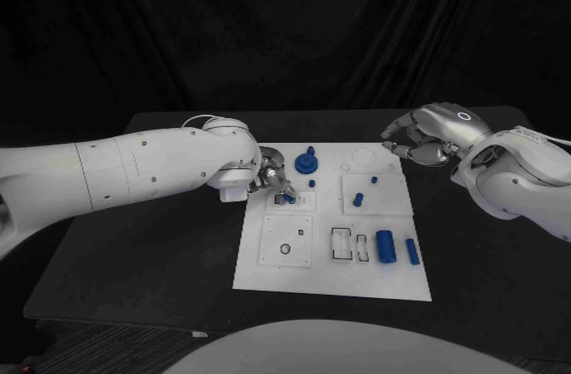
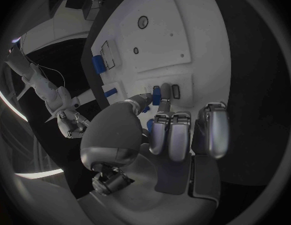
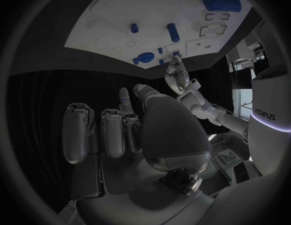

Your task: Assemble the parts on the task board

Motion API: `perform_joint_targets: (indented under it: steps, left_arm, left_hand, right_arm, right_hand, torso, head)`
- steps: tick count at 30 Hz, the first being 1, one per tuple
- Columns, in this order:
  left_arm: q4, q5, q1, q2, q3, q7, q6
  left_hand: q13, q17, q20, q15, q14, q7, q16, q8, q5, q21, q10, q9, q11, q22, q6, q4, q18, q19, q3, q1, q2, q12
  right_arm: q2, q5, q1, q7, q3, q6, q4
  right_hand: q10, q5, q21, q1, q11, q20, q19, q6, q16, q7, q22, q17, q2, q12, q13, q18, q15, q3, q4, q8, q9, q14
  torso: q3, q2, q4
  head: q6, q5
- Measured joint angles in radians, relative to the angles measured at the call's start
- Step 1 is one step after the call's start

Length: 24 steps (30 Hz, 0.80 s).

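Fingers [image 2: 164,97] of the left hand [image 1: 271,181] are being pinched on a small blue plastic peg [image 2: 156,94], held upright directly over its slot on the white task board [image 1: 393,285]'s far-left part; right hand [image 1: 426,139] is being held loosely curled and empty, farther off.

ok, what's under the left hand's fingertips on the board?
The left hand pinches a small blue part at a small oblong plate on the task board, beside a dark slot. Whether the part is seated is hidden by the fingers.
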Motion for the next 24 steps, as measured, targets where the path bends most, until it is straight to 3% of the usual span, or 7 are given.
perform_joint_targets:
  steps: [24]
  left_arm:
    - [-0.004, 0.001, -0.006, 0.007, 0.001, 0.005, 0.0]
  left_hand:
    - [0.0, 0.0, 0.0, 0.0, 0.0, 0.002, 0.0, 0.0, 0.0, 0.0, 0.0, -0.001, 0.0, 0.0, -0.002, 0.0, 0.0, 0.0, 0.0, -0.002, -0.002, 0.0]
  right_arm:
    - [0.001, 0.0, -0.001, -0.001, 0.0, 0.001, 0.0]
  right_hand:
    - [0.0, 0.0, 0.0, 0.0, 0.0, 0.0, 0.0, 0.0, -0.004, 0.0, 0.0, 0.0, 0.0, 0.0, 0.0, 0.0, 0.0, 0.0, 0.0, -0.005, 0.0, 0.0]
  torso:
    - [0.0003, 0.0, -0.0008]
  head:
    - [0.0, -0.002]
